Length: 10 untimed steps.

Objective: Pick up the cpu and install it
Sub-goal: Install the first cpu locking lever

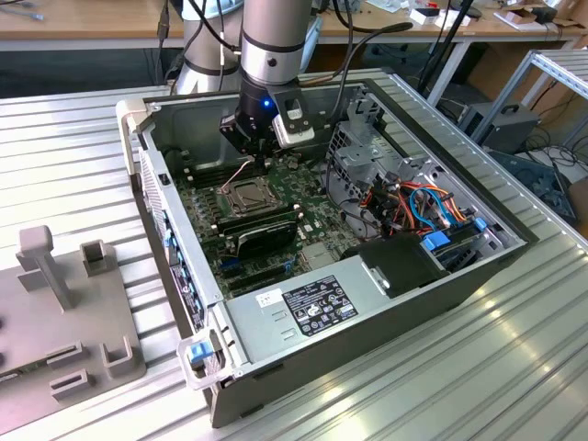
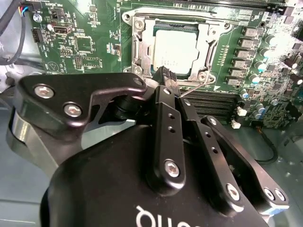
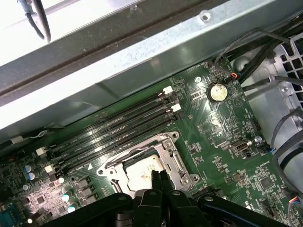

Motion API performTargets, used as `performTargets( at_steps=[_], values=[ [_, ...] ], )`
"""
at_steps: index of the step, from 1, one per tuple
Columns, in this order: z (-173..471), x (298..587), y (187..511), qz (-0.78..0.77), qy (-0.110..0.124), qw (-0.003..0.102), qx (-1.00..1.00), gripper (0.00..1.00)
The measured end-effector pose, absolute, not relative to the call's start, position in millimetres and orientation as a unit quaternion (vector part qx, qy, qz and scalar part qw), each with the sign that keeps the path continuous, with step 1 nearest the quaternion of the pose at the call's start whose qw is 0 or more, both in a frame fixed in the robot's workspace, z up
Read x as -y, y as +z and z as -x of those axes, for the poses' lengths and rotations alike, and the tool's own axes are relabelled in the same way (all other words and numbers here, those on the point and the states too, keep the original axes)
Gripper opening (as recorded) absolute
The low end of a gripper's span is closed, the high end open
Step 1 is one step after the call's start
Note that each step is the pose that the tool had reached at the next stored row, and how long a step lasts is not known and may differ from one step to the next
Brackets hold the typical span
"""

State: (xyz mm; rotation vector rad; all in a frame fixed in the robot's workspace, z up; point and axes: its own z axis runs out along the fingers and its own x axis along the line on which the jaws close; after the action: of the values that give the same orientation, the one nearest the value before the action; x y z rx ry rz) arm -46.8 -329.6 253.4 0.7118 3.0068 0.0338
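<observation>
Fingers (image 2: 163,106) are pressed together above the socketed cpu (image 2: 176,47), judged light, stiff, fragile, best gripped by its edges.

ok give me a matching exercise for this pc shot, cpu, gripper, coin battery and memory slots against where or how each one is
Things
1. cpu
2. gripper
3. coin battery
4. memory slots

Place or state
a. long and black, side by side next to the socket
b. lying inside the socket's metal frame
c. round and shiny, on the green board near black cables
d. shut, tip at the socket's edge

Pairs: 1-b, 2-d, 3-c, 4-a
</observation>
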Motion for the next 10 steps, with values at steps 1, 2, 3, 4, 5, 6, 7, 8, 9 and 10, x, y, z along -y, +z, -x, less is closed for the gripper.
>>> performTargets(
  at_steps=[1, 2, 3, 4, 5, 6, 7, 8, 9, 10],
  values=[
    [46.8, 329.6, 253.5, -0.23, 0.011, 0.026, -0.973, 0.11],
    [46.8, 329.6, 253.5, -0.23, 0.011, 0.026, -0.973, 0.11],
    [46.8, 329.6, 253.4, -0.226, 0.011, 0.026, -0.974, 0.11],
    [46.8, 329.6, 253.5, -0.22, 0.011, 0.026, -0.975, 0.11],
    [46.8, 329.6, 253.4, -0.215, 0.011, 0.026, -0.976, 0.11],
    [46.8, 329.6, 253.4, -0.209, 0.012, 0.025, -0.978, 0.11],
    [46.8, 329.6, 253.4, -0.204, 0.012, 0.025, -0.979, 0.11],
    [46.8, 329.6, 253.4, -0.197, 0.012, 0.025, -0.98, 0.11],
    [46.8, 329.6, 253.4, -0.191, 0.012, 0.025, -0.981, 0.11],
    [46.8, 329.6, 253.4, -0.185, 0.012, 0.025, -0.982, 0.11]
  ],
)
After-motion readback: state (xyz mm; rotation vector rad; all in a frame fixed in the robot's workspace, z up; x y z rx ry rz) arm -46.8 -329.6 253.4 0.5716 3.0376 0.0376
